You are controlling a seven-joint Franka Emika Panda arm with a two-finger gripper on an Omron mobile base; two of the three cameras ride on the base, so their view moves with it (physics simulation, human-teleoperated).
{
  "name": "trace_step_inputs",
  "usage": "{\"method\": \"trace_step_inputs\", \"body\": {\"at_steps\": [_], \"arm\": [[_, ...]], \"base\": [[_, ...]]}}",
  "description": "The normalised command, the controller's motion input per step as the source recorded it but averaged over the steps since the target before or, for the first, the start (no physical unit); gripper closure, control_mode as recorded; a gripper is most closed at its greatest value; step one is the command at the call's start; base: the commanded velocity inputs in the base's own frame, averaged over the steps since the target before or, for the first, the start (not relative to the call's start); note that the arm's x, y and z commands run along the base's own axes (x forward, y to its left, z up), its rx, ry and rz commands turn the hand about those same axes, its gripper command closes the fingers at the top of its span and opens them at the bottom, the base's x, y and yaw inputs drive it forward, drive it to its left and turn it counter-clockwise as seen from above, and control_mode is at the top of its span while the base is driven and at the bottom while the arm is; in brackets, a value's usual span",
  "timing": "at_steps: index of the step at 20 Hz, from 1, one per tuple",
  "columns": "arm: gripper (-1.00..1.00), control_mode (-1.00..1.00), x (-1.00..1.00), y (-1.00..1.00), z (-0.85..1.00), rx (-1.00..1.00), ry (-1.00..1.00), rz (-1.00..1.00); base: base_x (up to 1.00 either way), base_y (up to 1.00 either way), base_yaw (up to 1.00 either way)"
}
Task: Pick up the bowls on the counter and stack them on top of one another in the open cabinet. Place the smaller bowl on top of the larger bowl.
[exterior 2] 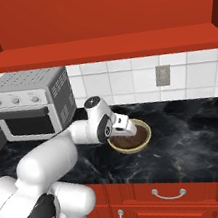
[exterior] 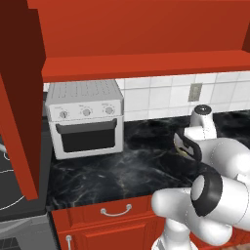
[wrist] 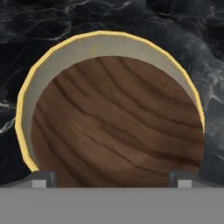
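**Item:** pale yellowish-tan round bowl (wrist: 109, 45), yellow rim, lighter inner wall.
**Location:** upright on the glossy black white-veined marble counter (exterior 2: 195, 126), to the right of the white box-shaped toaster oven (exterior 2: 29, 105) and well apart from it.
**Contents:** a dark brown wood-grained round surface (wrist: 118, 127) fills the inside. It reads as the smaller dark brown bowl sitting nested in the tan one. Whether it is a separate bowl or only the floor cannot be told for sure.

**Item:** two-finger end effector (wrist: 112, 179) on the white arm.
**State:** jaws spread wide, holding nothing. It is poised directly over the bowl, looking down into it, with the fingertips (wrist: 43, 178) near the closest part of the rim.

**Item:** big red upper wall cabinet (exterior 2: 100, 49) with a thick shelf floor, its darker red door (exterior: 17, 97) swung open.
**Location:** above and behind the bowl.

**Step in hand (judged):** taking hold of the bowl on the counter.
**Handling notes:**
- The bowl looks broader than the jaw spread, so a grip across its whole width is unlikely to work.
- Place one finger inside the wall and one outside, then lower until both overlap the rim well.
- Close squarely, because the glossy curved wall may slip or tip.
- Lift straight up before swinging towards the shelf, clearing its front edge.
- If the bowls are nested, keep the load level.
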Motion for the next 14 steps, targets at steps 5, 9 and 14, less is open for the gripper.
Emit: {"method": "trace_step_inputs", "body": {"at_steps": [5, 9, 14], "arm": [[-1.0, -1.0, 0.01, 0.0, 0.23, 0.0, -0.07, 0.0], [-1.0, -1.0, 0.12, 0.1, 0.04, 0.0, 0.0, 0.0], [-1.0, -1.0, 0.14, 0.16, 0.0, 0.0, 0.0, 0.0]], "base": [[0.0, 0.0, 0.0], [0.0, 0.0, 0.0], [0.0, 0.0, 0.0]]}}
